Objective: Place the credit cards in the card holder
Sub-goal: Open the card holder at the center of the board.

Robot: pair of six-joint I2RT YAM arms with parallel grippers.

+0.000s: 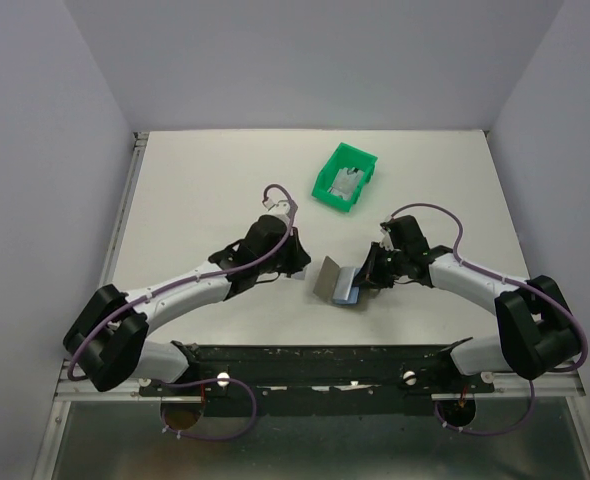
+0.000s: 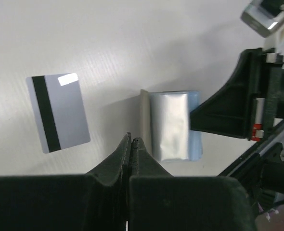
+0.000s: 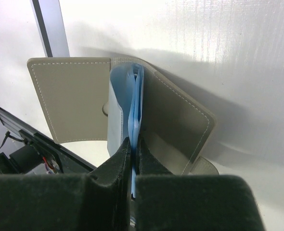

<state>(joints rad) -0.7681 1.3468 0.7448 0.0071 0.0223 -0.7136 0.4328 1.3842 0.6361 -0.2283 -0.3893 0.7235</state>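
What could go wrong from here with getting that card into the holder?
1. The right gripper pinches only a thin blue inner leaf of the card holder, so the holder could slip or fold shut.
2. The credit card lies flat on the table near the shut left gripper; trying to grasp it could just slide it away.

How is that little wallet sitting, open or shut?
Open: the wallet has its grey flap spread back, baring blue pockets; the right tool pinches one.
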